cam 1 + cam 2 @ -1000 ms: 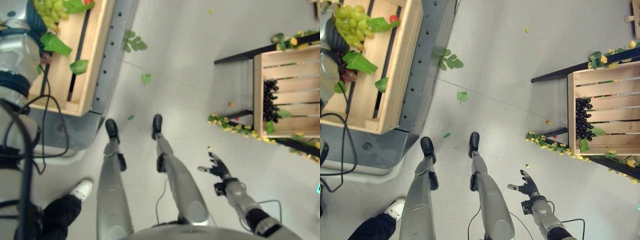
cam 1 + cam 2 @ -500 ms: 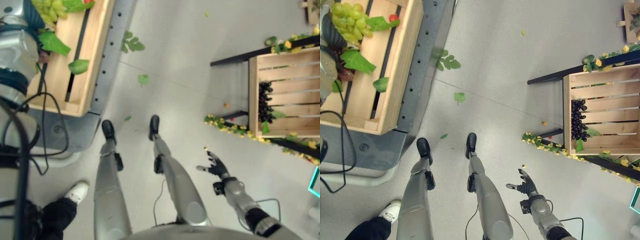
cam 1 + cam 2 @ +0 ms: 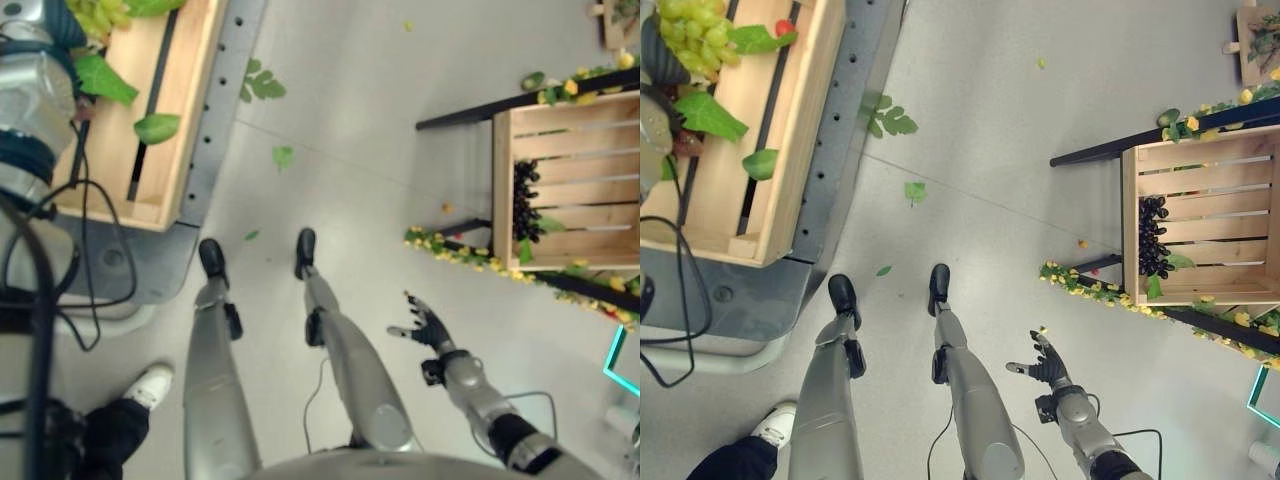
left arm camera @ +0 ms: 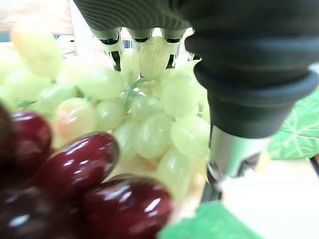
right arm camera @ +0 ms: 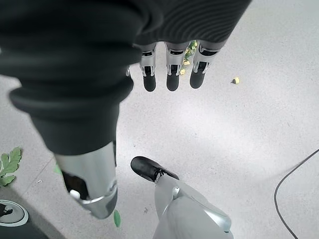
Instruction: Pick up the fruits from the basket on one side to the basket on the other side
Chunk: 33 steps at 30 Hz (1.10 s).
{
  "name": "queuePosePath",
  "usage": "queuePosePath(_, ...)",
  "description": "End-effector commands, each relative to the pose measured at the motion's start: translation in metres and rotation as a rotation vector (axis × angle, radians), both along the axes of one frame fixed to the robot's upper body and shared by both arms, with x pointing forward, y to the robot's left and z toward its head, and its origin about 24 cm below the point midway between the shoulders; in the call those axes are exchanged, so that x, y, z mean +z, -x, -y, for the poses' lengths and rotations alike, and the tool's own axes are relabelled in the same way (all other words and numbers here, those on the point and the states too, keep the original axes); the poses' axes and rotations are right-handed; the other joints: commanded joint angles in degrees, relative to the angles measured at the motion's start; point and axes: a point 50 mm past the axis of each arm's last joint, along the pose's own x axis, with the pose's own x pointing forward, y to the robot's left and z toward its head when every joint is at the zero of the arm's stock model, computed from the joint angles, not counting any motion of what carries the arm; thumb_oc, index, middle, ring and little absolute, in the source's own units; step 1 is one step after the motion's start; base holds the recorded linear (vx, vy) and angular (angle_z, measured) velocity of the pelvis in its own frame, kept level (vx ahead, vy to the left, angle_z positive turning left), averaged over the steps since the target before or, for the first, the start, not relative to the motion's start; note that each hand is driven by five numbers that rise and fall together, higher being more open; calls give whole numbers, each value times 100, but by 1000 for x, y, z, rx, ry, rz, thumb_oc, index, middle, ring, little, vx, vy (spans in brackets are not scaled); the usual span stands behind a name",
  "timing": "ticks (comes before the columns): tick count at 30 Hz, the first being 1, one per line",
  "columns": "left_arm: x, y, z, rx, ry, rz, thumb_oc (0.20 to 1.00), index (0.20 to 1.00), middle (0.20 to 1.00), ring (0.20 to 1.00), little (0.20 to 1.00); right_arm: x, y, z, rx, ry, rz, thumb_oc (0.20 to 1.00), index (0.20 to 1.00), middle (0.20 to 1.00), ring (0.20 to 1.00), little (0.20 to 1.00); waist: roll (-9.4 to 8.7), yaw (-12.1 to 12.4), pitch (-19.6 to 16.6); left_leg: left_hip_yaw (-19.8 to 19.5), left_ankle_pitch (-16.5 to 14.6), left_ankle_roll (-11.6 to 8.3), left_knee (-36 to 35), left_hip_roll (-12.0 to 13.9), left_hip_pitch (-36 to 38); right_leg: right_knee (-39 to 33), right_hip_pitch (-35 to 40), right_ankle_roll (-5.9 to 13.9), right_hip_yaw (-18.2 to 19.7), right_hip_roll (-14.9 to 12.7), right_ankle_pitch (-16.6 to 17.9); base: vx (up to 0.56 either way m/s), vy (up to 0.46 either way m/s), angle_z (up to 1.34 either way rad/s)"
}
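At 10 o'clock in the head views sits the left wooden crate (image 3: 790, 130), w/ green grapes (image 3: 695, 30), big green leaves (image 3: 705, 115) and a small red fruit (image 3: 785, 27) inside. The left hand (image 4: 149, 47) is down in that crate: fingers, still spread, just start to close over the green grape bunch, thumb on the other side, so it's not yet gripping the bunch; dark red grapes (image 4: 75, 184) lie just beside. At 3 o'clock is the right wooden crate (image 3: 1200, 215) on a black stand, w/ a dark grape bunch (image 3: 1153, 238) at its near edge, yellow-flower garland (image 3: 1090, 285) along the front. At 5 o'clock the right hand (image 3: 1045, 365) hangs over bare floor (image 3: 1000, 120), fingers spread straight, holding nothing. Loose leaves (image 3: 890, 118) lie on the floor near 12. A person's white shoe (image 3: 770, 425) at 7.
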Motion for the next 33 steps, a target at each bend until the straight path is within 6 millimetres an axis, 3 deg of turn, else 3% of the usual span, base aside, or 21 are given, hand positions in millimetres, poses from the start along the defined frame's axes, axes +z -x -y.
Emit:
queuePosePath(1,2,7,-17,72,42,-16,200,200,200,200,200,2,8,31,-62,50,3,1000,1000,1000,1000,1000,333,-5,285,-190,863,-157,-2778,-355,1664,78,770,766,-129,-141,-400,0,0,0)
queuePosePath(32,-13,2,-13,-20,157,2,200,200,200,200,200,5,5,37,-62,77,9,1000,1000,1000,1000,1000,338,39,281,-249,881,-160,-2732,-370,1721,116,809,741,-170,-145,-368,0,0,0)
queuePosePath(33,-14,2,-14,-10,148,-11,903,903,903,903,903,5,5,37,-61,82,6,1000,1000,1000,1000,1000,352,37,273,-242,878,-157,-2734,-376,1736,119,821,738,-164,-145,-374,0,0,0)
